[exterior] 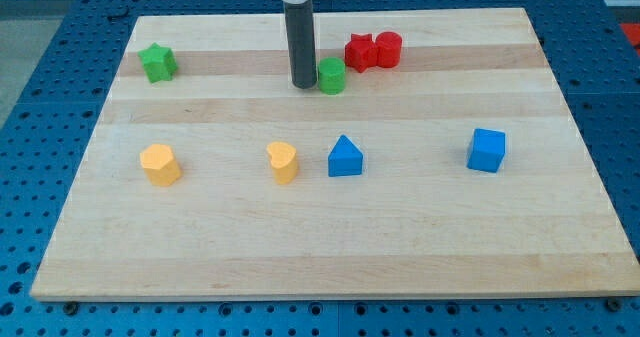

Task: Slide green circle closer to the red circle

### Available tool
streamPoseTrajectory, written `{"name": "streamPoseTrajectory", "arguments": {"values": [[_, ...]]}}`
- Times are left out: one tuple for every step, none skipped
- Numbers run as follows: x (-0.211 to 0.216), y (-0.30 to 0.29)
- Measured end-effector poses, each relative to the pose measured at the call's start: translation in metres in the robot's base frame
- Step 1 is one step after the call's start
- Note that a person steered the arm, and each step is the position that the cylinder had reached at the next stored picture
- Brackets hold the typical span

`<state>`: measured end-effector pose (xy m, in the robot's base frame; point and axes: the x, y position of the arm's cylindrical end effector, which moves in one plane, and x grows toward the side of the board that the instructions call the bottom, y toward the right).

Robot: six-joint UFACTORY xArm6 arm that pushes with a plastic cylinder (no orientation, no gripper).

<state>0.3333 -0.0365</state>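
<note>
The green circle stands near the view's top centre of the wooden board. The red circle is up and to its right, with a red star touching the red circle's left side, between the two circles. The green circle sits just below-left of the red star, a small gap apart. My tip is at the end of the dark upright rod, right beside the green circle's left side, touching or nearly touching it.
A green star lies at the view's top left. A yellow hexagon-like block, a yellow heart, a blue triangle-topped block and a blue cube stand in a row across the middle.
</note>
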Motion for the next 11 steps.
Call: {"name": "streamPoseTrajectory", "arguments": {"values": [[-0.004, 0.019], [-0.004, 0.043], [-0.004, 0.064], [-0.003, 0.061], [0.005, 0.053], [0.016, 0.045], [0.037, 0.044], [0.059, 0.063], [0.064, 0.086], [0.053, 0.098], [0.036, 0.105]]}}
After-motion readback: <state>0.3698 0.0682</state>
